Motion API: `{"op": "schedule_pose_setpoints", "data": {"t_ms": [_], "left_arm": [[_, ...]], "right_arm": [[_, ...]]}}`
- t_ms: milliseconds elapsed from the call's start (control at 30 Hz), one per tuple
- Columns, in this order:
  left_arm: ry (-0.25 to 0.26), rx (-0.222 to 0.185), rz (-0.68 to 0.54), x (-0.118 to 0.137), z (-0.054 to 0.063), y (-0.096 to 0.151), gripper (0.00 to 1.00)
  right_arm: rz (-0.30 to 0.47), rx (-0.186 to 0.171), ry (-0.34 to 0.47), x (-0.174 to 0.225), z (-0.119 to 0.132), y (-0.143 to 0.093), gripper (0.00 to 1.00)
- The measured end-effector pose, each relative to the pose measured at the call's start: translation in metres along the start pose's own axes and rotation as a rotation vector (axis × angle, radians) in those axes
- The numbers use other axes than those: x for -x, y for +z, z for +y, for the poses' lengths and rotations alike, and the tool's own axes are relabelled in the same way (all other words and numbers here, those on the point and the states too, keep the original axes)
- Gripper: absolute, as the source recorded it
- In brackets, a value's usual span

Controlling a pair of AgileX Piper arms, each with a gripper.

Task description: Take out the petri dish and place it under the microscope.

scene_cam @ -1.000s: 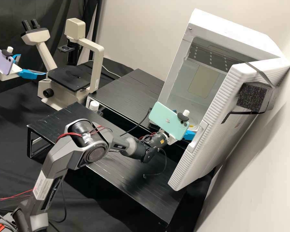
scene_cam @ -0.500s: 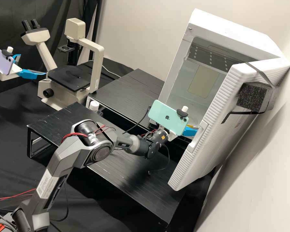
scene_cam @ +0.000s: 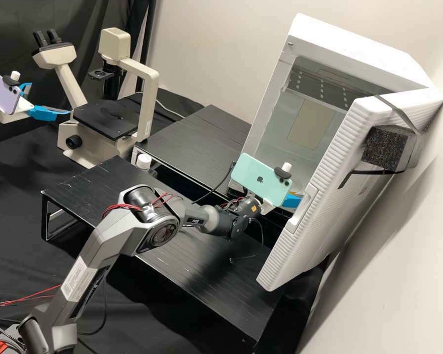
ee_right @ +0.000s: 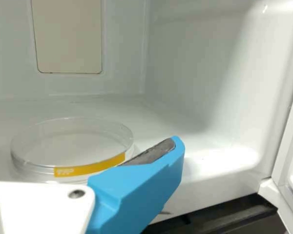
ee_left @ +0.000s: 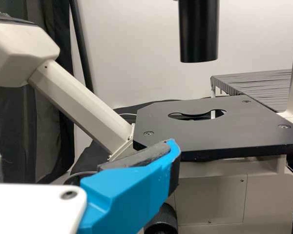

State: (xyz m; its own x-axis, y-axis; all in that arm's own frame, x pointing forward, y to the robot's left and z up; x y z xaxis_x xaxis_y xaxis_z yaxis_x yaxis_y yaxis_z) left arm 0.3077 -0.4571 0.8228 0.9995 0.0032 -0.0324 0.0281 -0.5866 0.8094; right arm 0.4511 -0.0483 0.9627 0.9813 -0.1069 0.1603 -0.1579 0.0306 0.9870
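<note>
At the open white incubator's doorway stands my right gripper [scene_cam: 293, 199], partly hidden by the mint phone on its wrist. The right wrist view shows this gripper [ee_right: 83, 146] open, one finger beside the clear petri dish [ee_right: 71, 141]. The dish, with a yellow label on its side, lies flat on the incubator floor [ee_right: 171, 122]. My left gripper [scene_cam: 49, 99] is open and empty, left of the microscope stage [scene_cam: 106, 118]. In the left wrist view one finger of that gripper [ee_left: 83, 151] is near the corner of the stage [ee_left: 195, 131], below the black cylinder [ee_left: 198, 31].
The incubator door [scene_cam: 325, 196] hangs open to the right of the right gripper. Black slatted racks [scene_cam: 197, 140] stand between microscope and incubator. A small white-capped item [scene_cam: 143, 161] is beside the front rack, and the eyepiece tube [ee_left: 78, 105] slants beside the stage.
The right arm's elbow has shifted rightward, and its gripper has moved slightly to the right at the incubator doorway. The left gripper has kept still.
</note>
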Motion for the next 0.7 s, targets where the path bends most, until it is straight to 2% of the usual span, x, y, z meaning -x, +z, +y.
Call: {"op": "schedule_pose_setpoints", "data": {"t_ms": [233,400,433,700], "left_arm": [[0.000,0.000,0.000,0.000,0.000,0.000,1.00],[0.000,0.000,0.000,0.000,0.000,0.000,1.00],[0.000,0.000,0.000,0.000,0.000,0.000,1.00],[0.000,0.000,0.000,0.000,0.000,0.000,1.00]], "right_arm": [[-0.014,-0.015,-0.016,-0.001,-0.002,0.000,1.00],[-0.007,-0.013,-0.040,-0.007,-0.004,-0.002,1.00],[-0.009,-0.015,-0.043,-0.007,-0.005,-0.001,0.00],[-0.012,0.008,-0.060,-0.013,-0.004,-0.003,0.00]]}}
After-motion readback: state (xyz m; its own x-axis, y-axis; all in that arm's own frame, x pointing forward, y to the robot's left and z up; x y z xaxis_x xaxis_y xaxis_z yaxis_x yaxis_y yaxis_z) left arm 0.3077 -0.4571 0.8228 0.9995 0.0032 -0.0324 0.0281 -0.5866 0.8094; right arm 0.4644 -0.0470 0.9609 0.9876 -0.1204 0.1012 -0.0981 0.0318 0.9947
